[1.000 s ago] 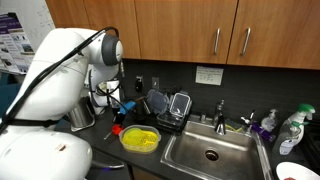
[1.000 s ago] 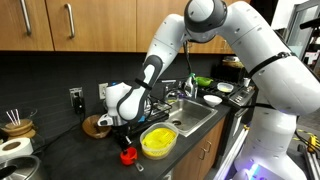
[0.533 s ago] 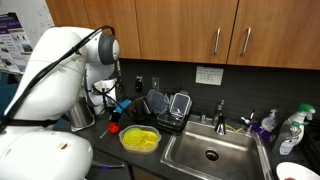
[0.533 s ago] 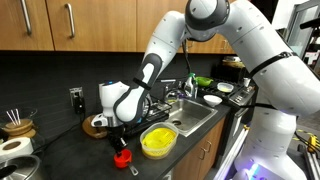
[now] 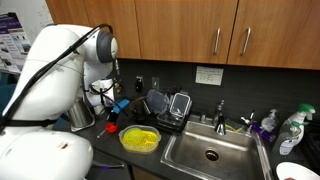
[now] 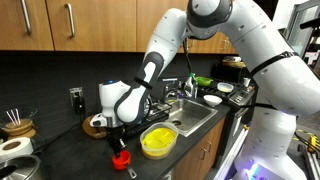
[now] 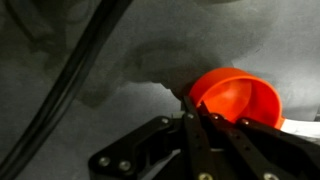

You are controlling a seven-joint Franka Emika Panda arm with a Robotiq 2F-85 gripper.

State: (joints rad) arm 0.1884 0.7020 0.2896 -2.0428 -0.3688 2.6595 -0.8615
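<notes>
My jaws pinch the red cup [image 7: 235,100] by its 9 o'clock rim; so thin a grip could slip, dropping it onto the tabletop [image 7: 150,50].

- Cup [image 7: 235,98]: plain orange-red, unpatterned.
- Fingers [image 7: 192,135]: matte black.
- Surface [image 7: 200,40]: dark grey, faintly mottled with paler smudges.
- Bowl [image 5: 140,139]: clear, whitish plastic, contents bright yellow.
- Arm [image 6: 250,40]: glossy white, grey at the joints.
- Cabinets [image 5: 180,25]: warm brown wood grain, silver handles.
- Sink [image 5: 185,150]: brushed silver-grey.
</notes>
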